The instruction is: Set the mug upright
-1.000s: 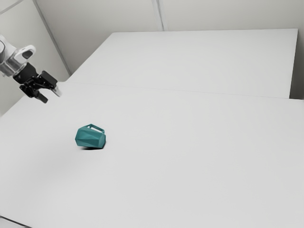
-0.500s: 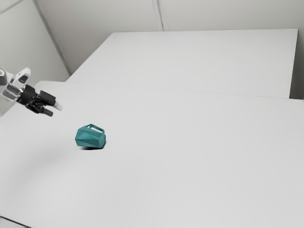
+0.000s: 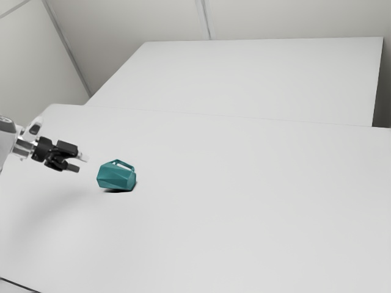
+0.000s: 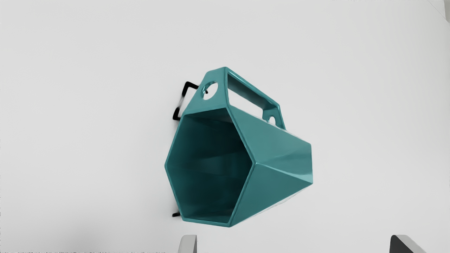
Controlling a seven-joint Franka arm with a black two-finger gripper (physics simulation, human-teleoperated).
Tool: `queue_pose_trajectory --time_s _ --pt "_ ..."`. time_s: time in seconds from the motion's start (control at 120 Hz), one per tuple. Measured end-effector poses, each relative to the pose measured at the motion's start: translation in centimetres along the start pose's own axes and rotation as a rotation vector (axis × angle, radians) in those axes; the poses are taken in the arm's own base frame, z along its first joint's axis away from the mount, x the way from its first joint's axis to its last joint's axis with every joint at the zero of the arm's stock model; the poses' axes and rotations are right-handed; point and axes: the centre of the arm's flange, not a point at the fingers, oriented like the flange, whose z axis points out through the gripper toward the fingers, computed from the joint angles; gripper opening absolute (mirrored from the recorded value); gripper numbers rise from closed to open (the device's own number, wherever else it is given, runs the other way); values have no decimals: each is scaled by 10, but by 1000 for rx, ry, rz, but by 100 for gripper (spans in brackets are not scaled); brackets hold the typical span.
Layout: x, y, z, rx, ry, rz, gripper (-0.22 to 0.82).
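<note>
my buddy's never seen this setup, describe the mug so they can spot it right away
On the big pale table, look just past the gripper on the exterior view's left. The mug lies there on its side, teal and faceted, with an angular handle. Its colour sets it apart from the black gripper and white tabletop.

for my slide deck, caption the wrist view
Teal faceted mug lying on its side, open mouth showing, gripper fingers apart.

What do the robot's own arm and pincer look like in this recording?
The arm has a smooth white shell with a silvery-grey section toward the wrist. The pincer is black and angular, with two fingers; its blocky fingertips have rounded corners and show light grey and dark grey faces.
</note>
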Motion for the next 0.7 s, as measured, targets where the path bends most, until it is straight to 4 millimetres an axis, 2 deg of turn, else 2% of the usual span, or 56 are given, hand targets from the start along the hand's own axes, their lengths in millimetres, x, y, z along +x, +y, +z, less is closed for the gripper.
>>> queue_pose_trajectory --time_s 0.15,0.35,0.7 --pt "-3 -12 8 -23 2 -22 60" --pt "3 -23 19 -33 -4 -25 60" --pt "24 -18 49 -83 -22 -37 60"
